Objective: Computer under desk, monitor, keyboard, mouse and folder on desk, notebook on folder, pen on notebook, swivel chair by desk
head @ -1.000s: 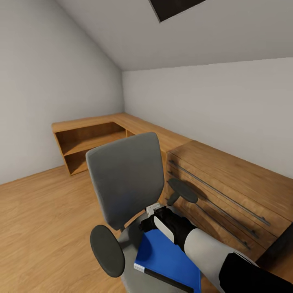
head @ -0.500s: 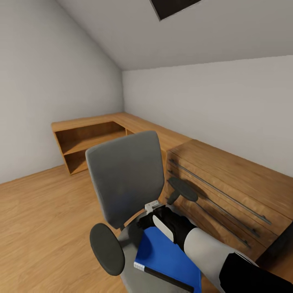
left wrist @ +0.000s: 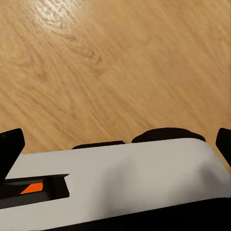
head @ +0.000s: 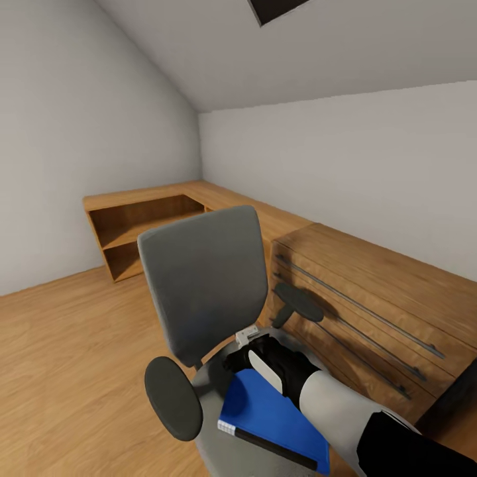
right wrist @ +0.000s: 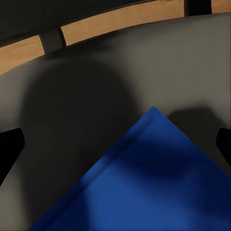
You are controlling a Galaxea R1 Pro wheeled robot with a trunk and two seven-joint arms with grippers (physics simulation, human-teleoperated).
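The grey swivel chair (head: 199, 285) with black armrests stands just in front of me, its front facing me. The bright blue folder (head: 271, 421) lies flat on its grey seat (head: 212, 391). My right gripper (head: 242, 356) hovers low over the folder's far corner, near the chair back. In the right wrist view, the folder's corner (right wrist: 149, 178) lies on the seat (right wrist: 96, 96) between the widely spread fingers of my right gripper (right wrist: 115, 149), which is open and touches nothing. My left gripper (left wrist: 115, 144) is open above the wooden floor (left wrist: 120, 62), over a white part of my own body.
A wooden dresser (head: 371, 298) with long bar handles stands close to the chair's right side. A low wooden shelf unit (head: 146, 225) runs along the far walls into the corner. Open wooden floor (head: 66, 358) lies to the left. A dark object (head: 457, 397) shows at the right edge.
The whole picture has shifted slightly, so the camera moved. My right arm, the folder and the chair keep the same places relative to each other.
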